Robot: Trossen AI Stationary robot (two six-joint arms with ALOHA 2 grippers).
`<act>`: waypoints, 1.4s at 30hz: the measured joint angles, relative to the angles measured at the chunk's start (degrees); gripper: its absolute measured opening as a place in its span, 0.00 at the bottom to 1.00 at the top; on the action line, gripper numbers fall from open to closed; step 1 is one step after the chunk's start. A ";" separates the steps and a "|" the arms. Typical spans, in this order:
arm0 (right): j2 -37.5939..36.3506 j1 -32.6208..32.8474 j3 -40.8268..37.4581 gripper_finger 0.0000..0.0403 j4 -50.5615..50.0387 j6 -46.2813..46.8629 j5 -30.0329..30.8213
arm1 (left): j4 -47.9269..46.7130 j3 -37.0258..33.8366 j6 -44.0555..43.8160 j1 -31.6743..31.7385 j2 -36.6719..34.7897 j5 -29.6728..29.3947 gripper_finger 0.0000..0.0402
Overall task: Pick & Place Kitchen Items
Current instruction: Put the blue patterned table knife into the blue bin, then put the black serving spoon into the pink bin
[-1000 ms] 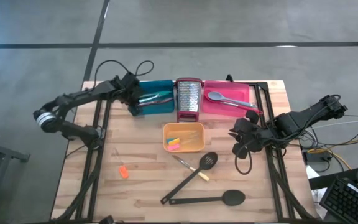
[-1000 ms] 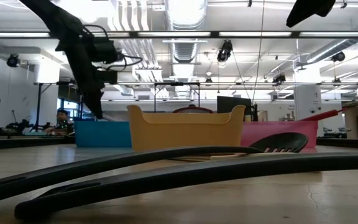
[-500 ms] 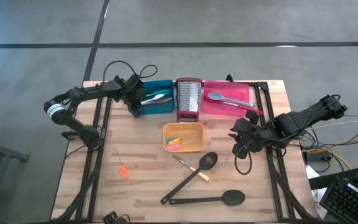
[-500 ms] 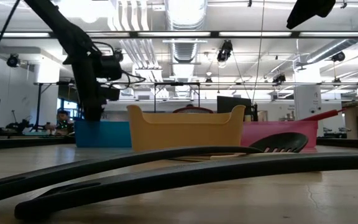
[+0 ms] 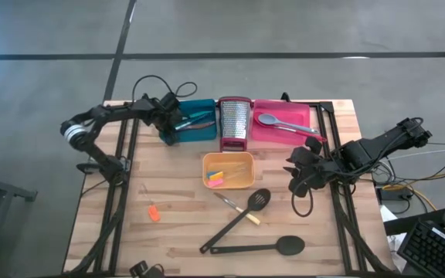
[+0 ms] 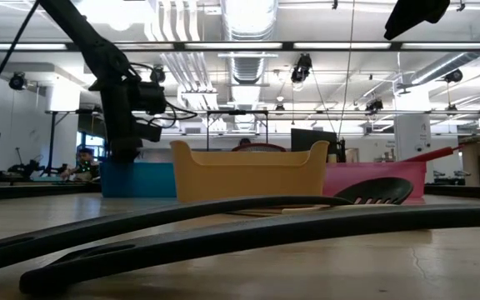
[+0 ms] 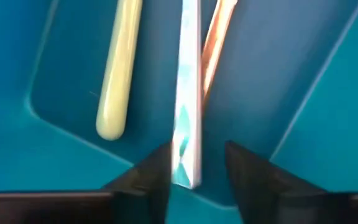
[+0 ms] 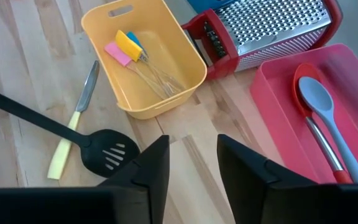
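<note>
**Left gripper spreads over teal tray**

Since a second ago, the left gripper [image 7: 196,163] has parted its fingers around a pale utensil handle [image 7: 186,93] lying in the teal tray [image 5: 195,131]. Pink tray [image 5: 296,127] holds a grey spoon [image 5: 273,121]; orange tray [image 5: 242,179] holds small colour-handled tools [image 8: 129,48]. Right gripper [image 8: 193,165] hovers right of it, fingers apart, empty.

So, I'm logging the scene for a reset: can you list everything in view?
Teal tray: 1, back left; holds cream-handled, clear and orange-handled tools.
Grater: 1, steel with red base, back centre.
Pink tray: 1, back right; holds grey spoon and a red one.
Orange tray: 1, centre; holds pink, yellow, blue-handled tools.
Slotted spatula: 1, black, front.
Black spoon: 1, front.
Knife: 1, yellow handle, front centre.
Orange piece: 1, front left.
Left gripper: open, in teal tray.
Right gripper: open, right edge.
</note>
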 joint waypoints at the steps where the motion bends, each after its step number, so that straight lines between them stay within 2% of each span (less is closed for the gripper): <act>1: 0.00 0.00 0.00 0.33 0.00 0.00 0.00 | -0.28 0.00 0.00 0.00 -0.35 -0.01 0.41; 4: 0.00 0.00 0.00 0.34 0.02 0.00 -0.01 | -1.54 0.00 0.00 0.00 -1.29 0.00 0.51; 7: 0.00 0.00 0.00 0.36 0.02 0.00 -0.01 | -4.52 1.37 -0.02 0.00 -2.63 0.03 0.55; 16: 0.00 0.00 0.00 0.39 0.04 0.01 -0.01 | -21.24 15.29 -5.43 -0.50 -6.16 1.57 0.56; 23: 0.00 -0.01 0.00 0.41 0.03 0.01 -0.01 | -29.64 26.76 -12.99 -4.48 -9.72 4.26 0.56; 29: 0.00 -0.01 0.00 0.42 0.07 0.01 -0.01 | -29.49 30.10 -18.19 -13.20 -15.86 4.41 0.56; 33: 0.00 -0.02 0.00 0.40 0.29 0.01 -0.02 | -28.60 30.08 -21.37 -21.63 -20.08 3.77 0.56; 37: 0.00 -0.01 0.00 0.36 1.42 -0.21 -0.03 | -27.09 29.96 -24.03 -31.42 -23.06 0.83 0.56; 42: 0.00 0.00 0.00 0.31 5.50 -2.89 -0.16 | -22.02 27.82 -25.38 -44.75 -25.69 -5.51 0.56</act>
